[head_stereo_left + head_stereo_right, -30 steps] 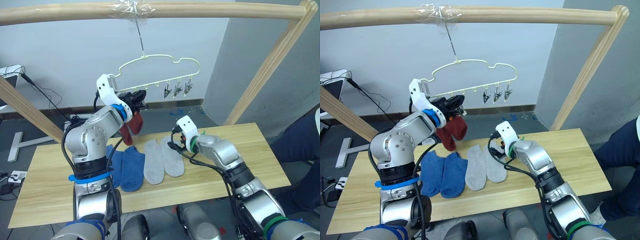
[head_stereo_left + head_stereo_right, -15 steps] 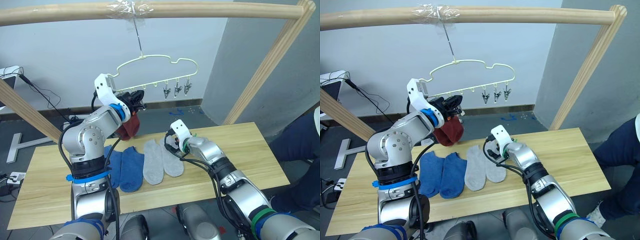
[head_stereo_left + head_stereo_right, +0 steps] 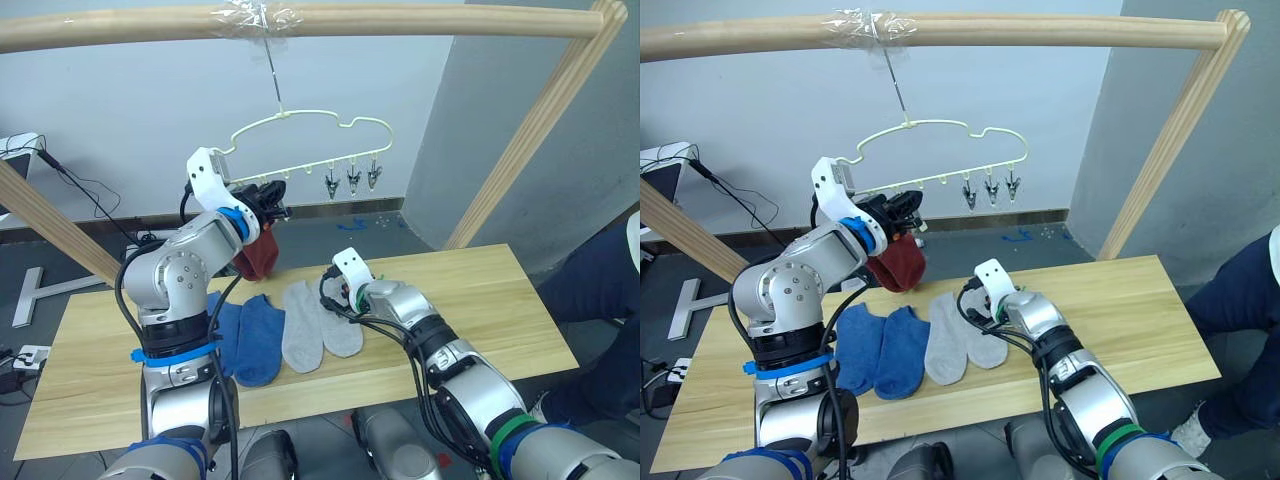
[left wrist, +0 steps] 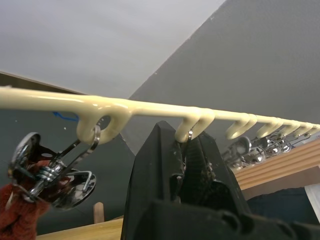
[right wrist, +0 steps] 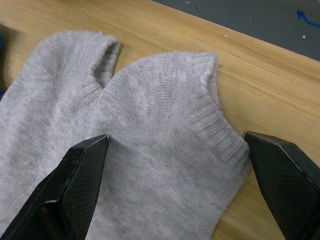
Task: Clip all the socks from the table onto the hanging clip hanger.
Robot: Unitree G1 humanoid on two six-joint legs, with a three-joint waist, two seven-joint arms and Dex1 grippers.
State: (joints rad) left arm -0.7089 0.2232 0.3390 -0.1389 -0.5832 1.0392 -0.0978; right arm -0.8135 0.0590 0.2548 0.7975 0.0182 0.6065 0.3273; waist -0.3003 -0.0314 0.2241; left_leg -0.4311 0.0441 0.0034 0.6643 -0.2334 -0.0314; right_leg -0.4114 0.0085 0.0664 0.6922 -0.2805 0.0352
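Four socks lay flat in a row on the table (image 3: 480,290): two blue socks (image 3: 247,335) on the left, two grey socks (image 3: 318,322) beside them. The rust red socks (image 3: 258,252) hung at the left end of the clip hanger (image 3: 300,140), one seen clipped in my left wrist view.

My left gripper (image 3: 262,198) was up at the hanger's rail, its fingers pressed close around the second clip (image 4: 186,137), apparently squeezing it. My right gripper (image 5: 175,170) hovered low over the right-hand grey sock (image 5: 165,160), fingers spread wide, one on each side of its cuff and not yet pinching.

To do this well, I judged I should lower the right fingers until they straddled only that one cuff, keep clear of the neighbouring grey sock that touches it, then close on a fold of fabric before lifting. The left should hold the clip steady so the hanger does not swing.

Compared with a second earlier, my right arm had slid left and nearer the grey pair, and the red socks hung more bunched against my left wrist. The socks on the table lay as before.
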